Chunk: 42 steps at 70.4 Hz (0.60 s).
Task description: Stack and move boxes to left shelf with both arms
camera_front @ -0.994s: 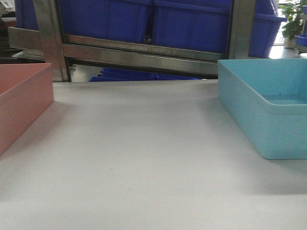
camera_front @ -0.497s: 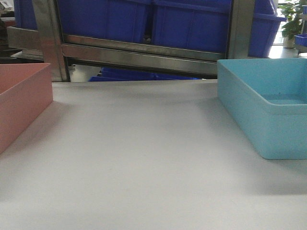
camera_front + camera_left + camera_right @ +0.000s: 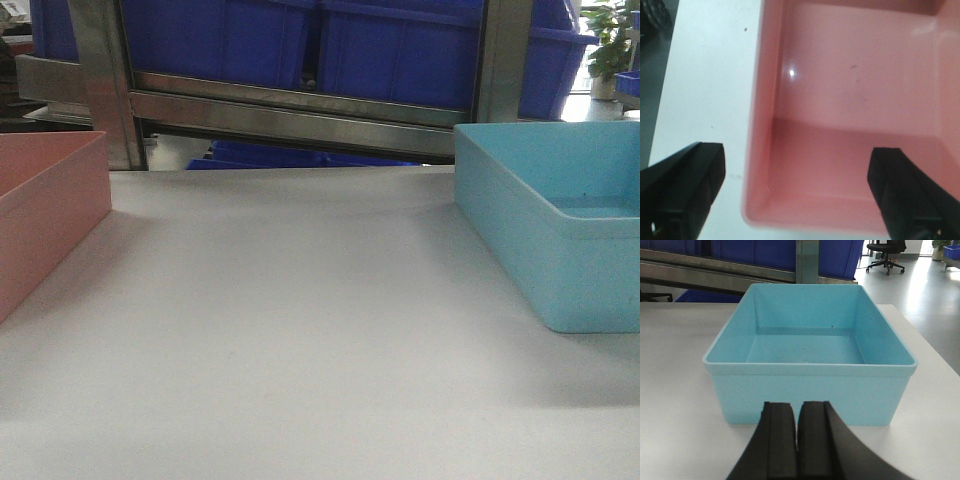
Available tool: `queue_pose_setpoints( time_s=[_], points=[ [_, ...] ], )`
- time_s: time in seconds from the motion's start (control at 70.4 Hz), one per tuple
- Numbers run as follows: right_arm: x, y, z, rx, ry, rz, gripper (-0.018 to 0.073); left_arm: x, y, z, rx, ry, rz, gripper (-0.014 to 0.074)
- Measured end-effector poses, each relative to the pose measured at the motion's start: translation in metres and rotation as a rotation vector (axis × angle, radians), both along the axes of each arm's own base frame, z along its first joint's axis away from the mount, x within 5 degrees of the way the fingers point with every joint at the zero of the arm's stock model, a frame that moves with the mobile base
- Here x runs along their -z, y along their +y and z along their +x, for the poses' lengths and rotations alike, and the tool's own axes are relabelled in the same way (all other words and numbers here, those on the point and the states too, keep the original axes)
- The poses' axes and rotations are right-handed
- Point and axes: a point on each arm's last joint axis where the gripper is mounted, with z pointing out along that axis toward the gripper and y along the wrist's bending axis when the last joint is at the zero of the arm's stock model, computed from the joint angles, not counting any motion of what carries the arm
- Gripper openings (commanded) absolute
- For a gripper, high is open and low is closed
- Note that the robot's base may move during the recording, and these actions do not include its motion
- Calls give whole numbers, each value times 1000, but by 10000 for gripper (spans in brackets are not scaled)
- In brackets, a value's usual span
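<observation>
The salmon pink box (image 3: pixel 45 215) sits at the table's left, and the light blue box (image 3: pixel 560 230) at its right. Neither arm shows in the front view. My left gripper (image 3: pixel 797 192) hangs open above the pink box (image 3: pixel 855 100). One finger (image 3: pixel 685 185) is over the table outside the box's wall, the other (image 3: pixel 905 195) over its inside. My right gripper (image 3: pixel 797 440) is shut and empty, just short of the near wall of the blue box (image 3: pixel 810 340). A steel-framed shelf (image 3: pixel 290 118) with a brushed-metal bar stands behind the table.
Dark blue ribbed crates (image 3: pixel 400 55) fill the steel frame, with another lower down (image 3: pixel 290 157). The white tabletop (image 3: pixel 300 330) spreads between the two boxes. Its left edge (image 3: pixel 665 100) lies close beside the pink box. An office chair (image 3: pixel 885 255) stands on the floor far right.
</observation>
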Motion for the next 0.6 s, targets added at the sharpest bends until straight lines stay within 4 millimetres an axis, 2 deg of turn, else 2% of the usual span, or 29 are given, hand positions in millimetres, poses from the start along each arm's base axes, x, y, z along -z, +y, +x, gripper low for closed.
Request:
queue_pose_setpoints(
  time_s=[0.199,0.341,0.44,0.596],
  points=[
    [0,0,0,0,0,0,36,49,22,43,14,62,-28,482],
    [0,0,0,0,0,0,36,79,31,62,12,95,-54,455],
    [0,0,0,0,0,0,36,96,35,70,8,115,-66,378],
    [0,0,0,0,0,0,36,118,40,76,2,140,-60,191]
  ],
)
